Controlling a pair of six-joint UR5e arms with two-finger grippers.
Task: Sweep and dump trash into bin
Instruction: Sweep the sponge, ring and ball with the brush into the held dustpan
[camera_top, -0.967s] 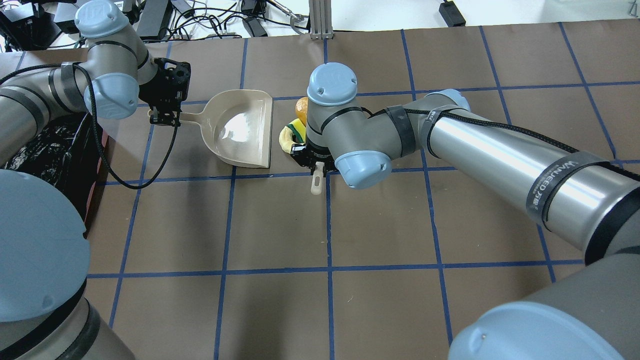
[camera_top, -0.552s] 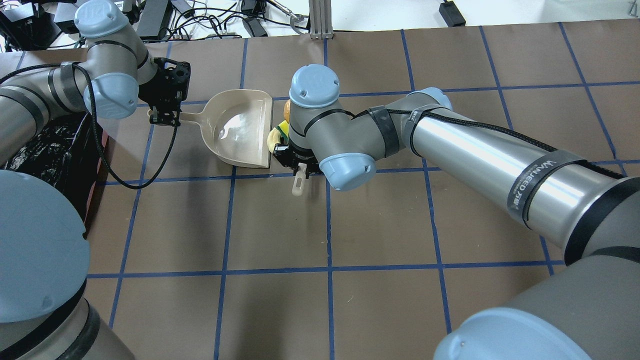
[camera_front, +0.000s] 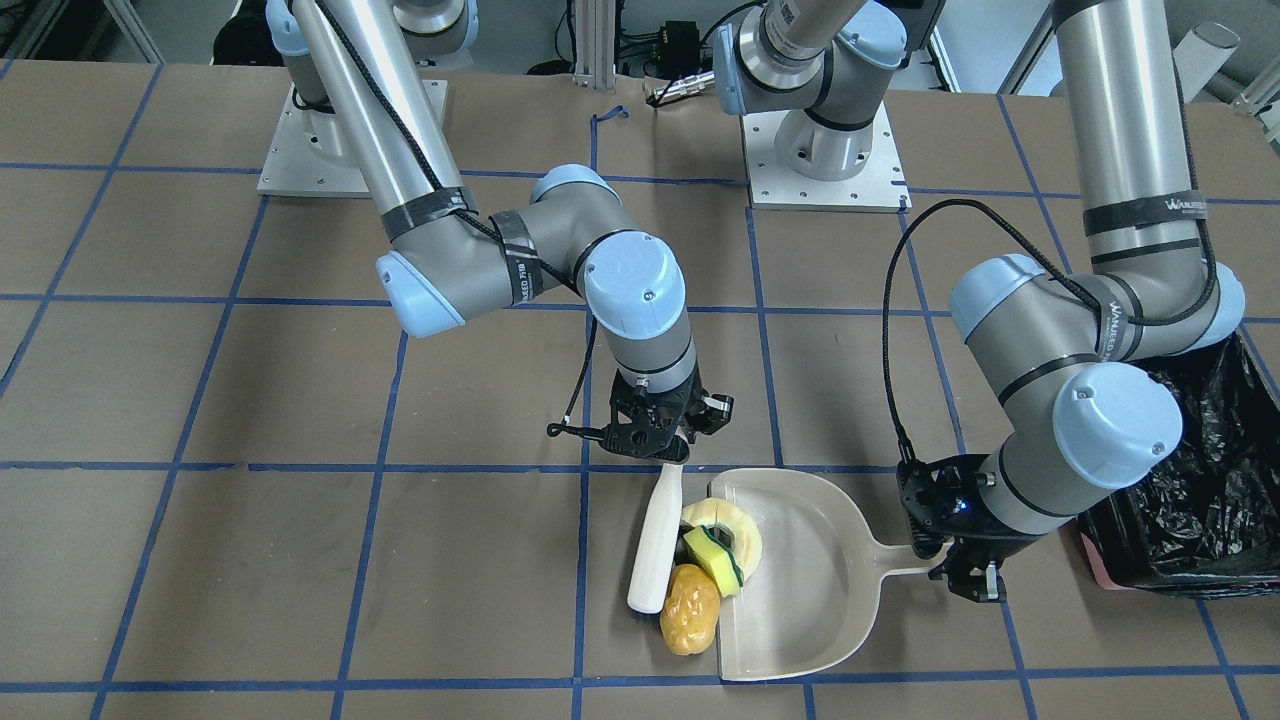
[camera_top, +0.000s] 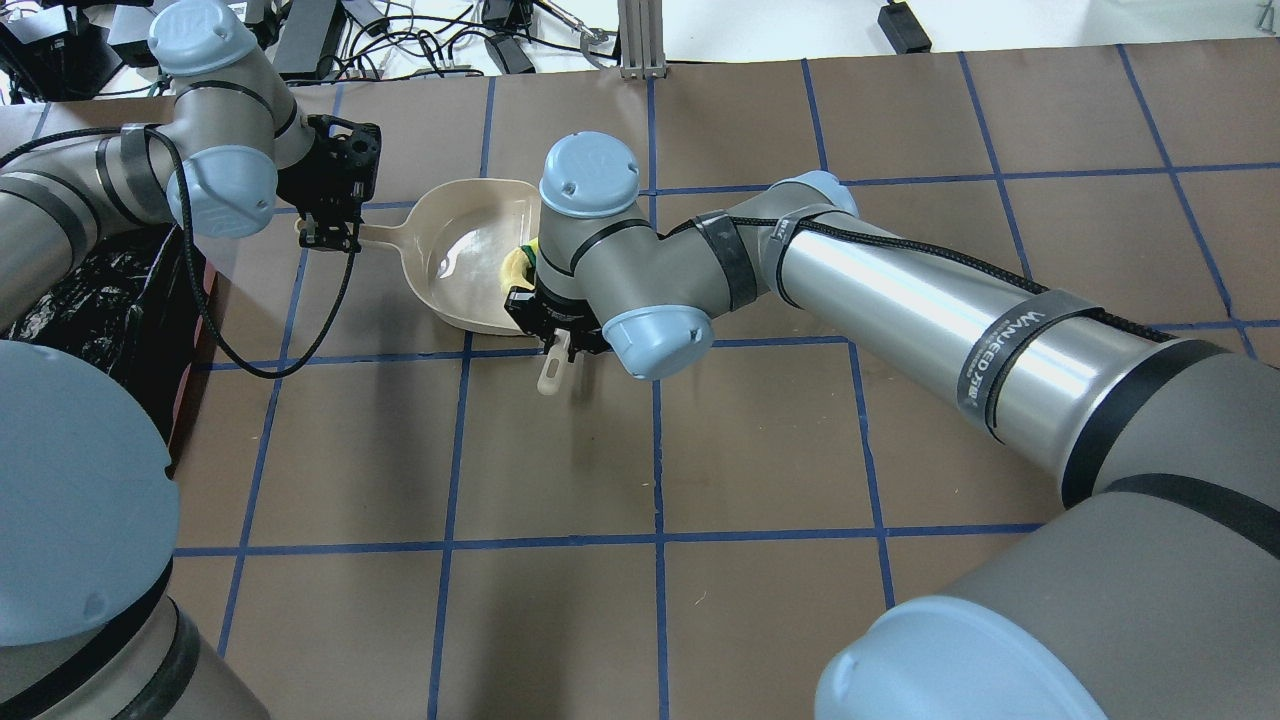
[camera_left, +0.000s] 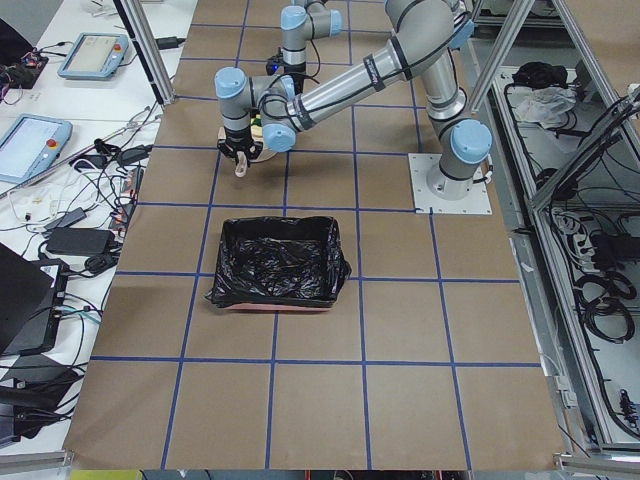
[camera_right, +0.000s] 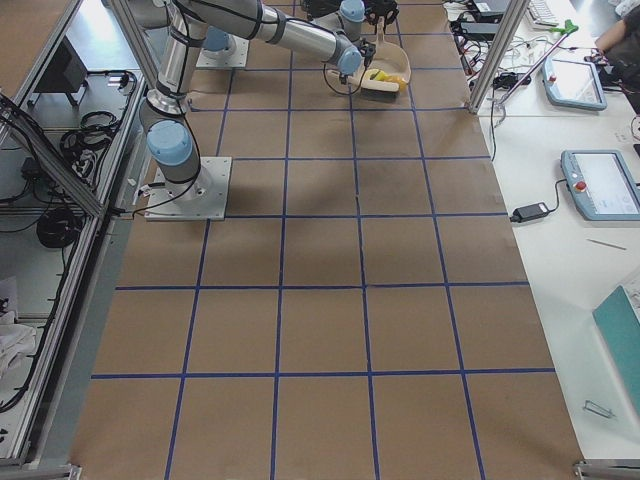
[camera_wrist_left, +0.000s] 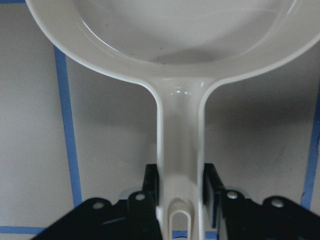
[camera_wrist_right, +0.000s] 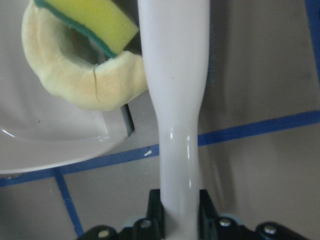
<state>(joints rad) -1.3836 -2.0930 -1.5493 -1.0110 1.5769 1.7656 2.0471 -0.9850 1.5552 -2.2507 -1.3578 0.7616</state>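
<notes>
Trash, item one: the pale ring-shaped slice (camera_front: 748, 538) lies across the open lip of the beige dustpan (camera_front: 815, 590), partly inside the pan and partly over its straight edge.

Item two: the yellow-green sponge block (camera_front: 712, 553) rests tilted on top of the ring, at the lip.

Item three: the golden-brown potato-like lump (camera_front: 690, 608) sits on the bench (camera_front: 300, 560) just outside the lip, against the pan's straight edge.

A white sweeper (camera_front: 655, 545) lies along the outer side of the three items. The right wrist view shows its shaft touching the ring. Its far end is just beside the lump.

The right tool (camera_wrist_right: 180, 210) is closed on the narrow end of the sweeper, one finger on each side of the shaft.

The left tool (camera_wrist_left: 181, 195) is clamped on the end of the dustpan's handle, fingers pressed to both sides. The pan is tilted, its lip at the bench and its handle end held up.

The bin (camera_left: 278, 262), lined with crinkled black plastic and showing a pink edge at its base, stands on the robot's left side of the bench, well apart from the dustpan. None of the three items is in it
</notes>
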